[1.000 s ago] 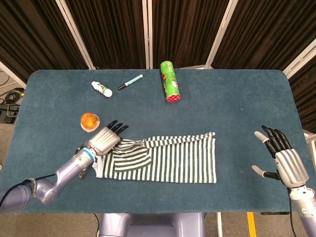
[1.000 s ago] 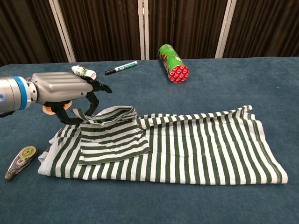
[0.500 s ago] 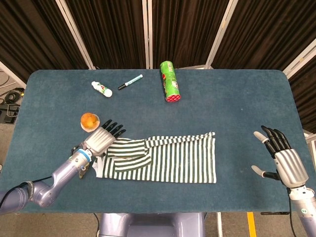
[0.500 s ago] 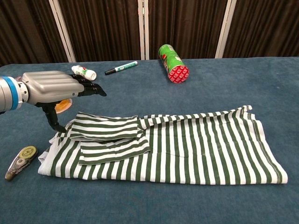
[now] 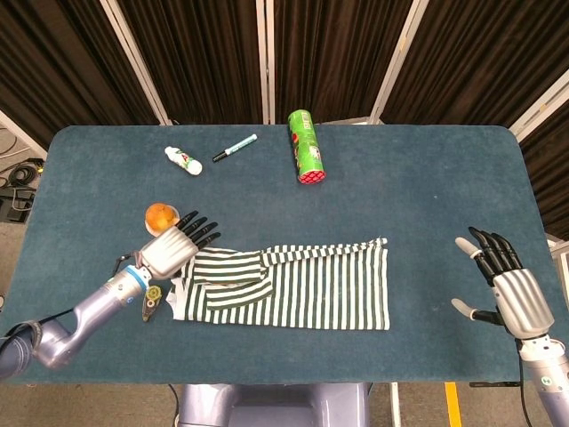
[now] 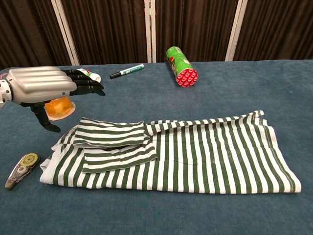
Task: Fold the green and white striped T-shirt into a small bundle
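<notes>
Lying flat near the front edge of the blue felt-covered table, the green and white striped cotton T-shirt is already a long rectangle, with its left sleeve turned in as a smaller flap on top of the body. The silver-backed left hand hovers just beside the shirt's left end, fingers spread and straight with nothing in them, clear of the cloth in the chest view. The right hand is well apart from the garment at the table's right edge, palm down, fingers apart and empty. By the look of it the fabric is thin, light and limp: it will drape and slide instead of holding a crease, and the felt may drag at the lower layer, so a loose pinch could lift only the top ply. A sound grasp would take both layers together at a corner or along the short right edge, where the hem shows a slight ripple, then carry that end over towards the left to halve the length. Beyond the shirt sit a small orange jelly-like cup, a yellow and dark grey correction-tape dispenser just beside the left hem, a white glue bottle, a green-capped marker pen and a green cylindrical snack can with a red lid.
</notes>
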Robot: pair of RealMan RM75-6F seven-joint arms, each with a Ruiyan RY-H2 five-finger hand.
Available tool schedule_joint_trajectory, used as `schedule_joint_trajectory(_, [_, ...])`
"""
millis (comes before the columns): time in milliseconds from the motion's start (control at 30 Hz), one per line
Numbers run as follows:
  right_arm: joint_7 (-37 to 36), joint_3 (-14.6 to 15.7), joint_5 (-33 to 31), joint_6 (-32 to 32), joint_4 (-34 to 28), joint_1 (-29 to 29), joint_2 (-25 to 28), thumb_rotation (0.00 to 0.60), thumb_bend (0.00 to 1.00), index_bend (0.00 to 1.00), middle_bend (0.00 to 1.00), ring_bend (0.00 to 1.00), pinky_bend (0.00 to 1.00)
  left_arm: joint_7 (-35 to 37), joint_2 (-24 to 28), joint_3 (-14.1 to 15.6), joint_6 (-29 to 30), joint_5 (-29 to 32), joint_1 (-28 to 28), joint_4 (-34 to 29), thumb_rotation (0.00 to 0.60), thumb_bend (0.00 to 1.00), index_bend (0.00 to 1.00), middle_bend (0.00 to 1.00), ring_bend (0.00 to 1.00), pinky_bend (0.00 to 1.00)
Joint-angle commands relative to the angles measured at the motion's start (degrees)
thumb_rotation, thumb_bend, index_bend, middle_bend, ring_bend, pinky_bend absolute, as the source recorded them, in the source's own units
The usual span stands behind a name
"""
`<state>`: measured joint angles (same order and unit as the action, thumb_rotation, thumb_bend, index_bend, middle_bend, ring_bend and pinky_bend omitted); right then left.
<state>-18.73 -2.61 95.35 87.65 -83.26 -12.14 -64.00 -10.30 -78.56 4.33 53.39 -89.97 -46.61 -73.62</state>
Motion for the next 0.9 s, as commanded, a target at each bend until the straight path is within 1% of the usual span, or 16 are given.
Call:
schedule_joint_trajectory(33, [0.2,0.0,0.0,-0.1,0.0,0.0,-0.1,0.6,0.0,0.16,0.0,0.0,0.0,12.7,-4.4,4.8,5.9,-10.0,0.4,14.2,0.6,0.14,0.08,0.0,0.0,0.0])
schedule_joint_trajectory(167, [0.7,0.0,-0.1,-0.3,0.0,-0.1,-0.2,0.6,0.0,0.16,0.0,0.0,0.0,19.0,-8.3,7.2,8.3,-14.2,0.0,24.0,0.6,0.11,0.08,0.0,0.0,0.0])
schedule_joint_trajectory(267, [1.0,0.0,-0.4,-0.5,0.0,0.0,-0.3,0.6,0.0,0.16,0.0,0.0,0.0,22.4,-10.6,8.9,10.2,-16.6,0.0,29.7,0.6,0.1,0.08,0.0,0.0,0.0])
schedule_joint_trajectory(367, [1.2,0.0,-0.5,-0.6,0.1,0.0,-0.4,0.6,0.0,0.16,0.0,0.0,0.0,24.7,-12.4,9.9,11.8,-17.8,0.4,34.0,0.6,0.1,0.06,0.0,0.0,0.0])
schedule_joint_trajectory(500, [1.4,0.0,-0.5,-0.7,0.2,-0.1,-0.5,0.6,0.0,0.16,0.0,0.0,0.0,27.4,-14.3,10.4,13.8,-18.4,1.0,37.6,0.6,0.1,0.0,0.0,0.0,0.0])
schedule_joint_trajectory(800, [1.7,0.0,-0.6,-0.6,0.1,0.0,-0.6,0.6,0.0,0.16,0.0,0.0,0.0,29.9,-17.2,11.8,17.1,-20.3,1.3,42.8,0.6,0.1,0.0,0.0,0.0,0.0])
schedule_joint_trajectory(900, [1.6,0.1,-0.5,-0.7,0.1,0.0,-0.6,0.6,0.0,0.16,0.0,0.0,0.0,29.3,-17.9,12.5,18.0,-21.1,1.5,44.1,0.6,0.1,0.0,0.0,0.0,0.0])
